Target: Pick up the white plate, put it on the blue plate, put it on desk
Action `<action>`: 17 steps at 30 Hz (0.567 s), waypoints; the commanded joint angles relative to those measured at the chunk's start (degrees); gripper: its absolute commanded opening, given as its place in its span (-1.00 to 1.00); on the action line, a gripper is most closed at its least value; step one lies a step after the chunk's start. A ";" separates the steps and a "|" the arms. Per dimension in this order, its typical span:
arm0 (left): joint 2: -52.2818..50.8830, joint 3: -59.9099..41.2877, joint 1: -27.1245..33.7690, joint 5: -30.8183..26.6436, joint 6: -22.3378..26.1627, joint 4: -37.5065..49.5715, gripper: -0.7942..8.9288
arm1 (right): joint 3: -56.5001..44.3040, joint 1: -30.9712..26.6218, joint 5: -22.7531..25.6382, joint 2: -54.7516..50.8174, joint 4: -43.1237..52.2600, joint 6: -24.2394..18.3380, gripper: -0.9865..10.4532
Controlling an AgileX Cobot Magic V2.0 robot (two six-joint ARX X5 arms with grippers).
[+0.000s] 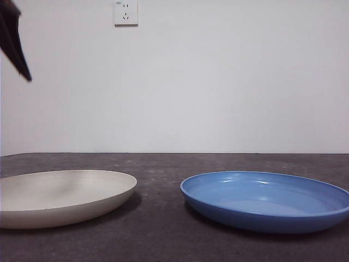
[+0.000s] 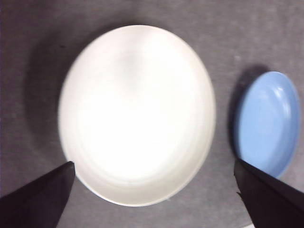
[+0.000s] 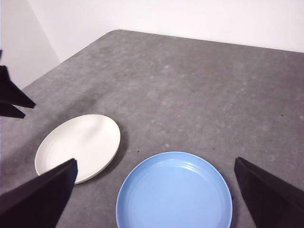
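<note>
Matte white plate (image 1: 60, 196), glossy blue plate (image 1: 267, 201)

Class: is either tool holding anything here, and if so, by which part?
Nothing is held. The left tool hovers open above the white plate; the right tool is open too.

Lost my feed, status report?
Left gripper open above white plate. Right gripper open, high. Blue plate beside it, apart. Nothing obstructing.

white plate (image 1: 60, 196): matte cream-white, plain, no pattern; washes out to bright white in the left wrist view. blue plate (image 1: 267, 201): glossy mid-blue, plain, pale highlights across the inside, darker blue under the rim. bench (image 1: 163, 164): dark grey-brown, lightly mottled, matte. left pincer (image 2: 154, 194) and right pincer (image 3: 154, 194): black jaws. wall (image 1: 218, 82): flat white, with a white socket plate (image 1: 126, 12).
</note>
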 commanded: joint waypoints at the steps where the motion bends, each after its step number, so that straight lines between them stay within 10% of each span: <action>1: 4.04 1.29 1.49 0.20 2.19 1.27 0.52 | 0.94 0.31 -0.17 0.13 0.35 0.22 0.24; 17: 22.53 1.29 2.86 0.22 3.65 8.90 0.51 | 0.94 0.31 0.04 0.13 0.39 -0.11 0.24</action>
